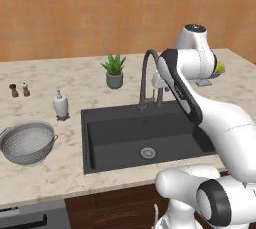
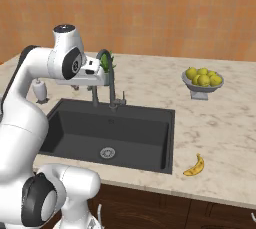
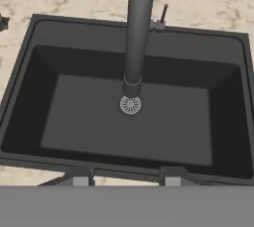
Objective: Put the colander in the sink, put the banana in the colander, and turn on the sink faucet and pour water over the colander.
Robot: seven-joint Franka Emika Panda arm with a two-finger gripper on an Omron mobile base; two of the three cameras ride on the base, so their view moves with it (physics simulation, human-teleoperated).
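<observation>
Grey perforated metal: the colander [image 1: 27, 143], one item, standing upright on the marble counter [image 1: 65, 163] to the left of the sink [image 1: 145, 138], apart from its rim. Two small side handles, one seen on the right side. Judged rigid and light, with a smooth, rounded wall that is likely to slip; best taken by the thin rim or a handle, not across the bowl, which looks too wide for two fingers.

Yellow curved fruit: the banana [image 2: 194, 166], one item, lying flat on the counter near its front edge, just right of the sink. Judged soft and light; grip across its middle, gently.

Dark grey basin: the sink, nothing in it, round silver drain [image 3: 130, 104] at the centre of its floor.

Dark grey gooseneck: the sink faucet [image 1: 148, 75], behind the basin, spout arching over it; small lever [image 3: 163, 13] at its base.

White arm: gripper [image 3: 126, 180] poised high above the basin beside the spout, looking down on the drain. Tips stand well apart with nothing between them, so it reads as spread and carrying nothing.

Surroundings: soap dispenser [image 1: 60, 105] left of the sink, potted plant [image 1: 114, 71] behind it; footed fruit bowl [image 2: 202, 81] at the far right.
</observation>
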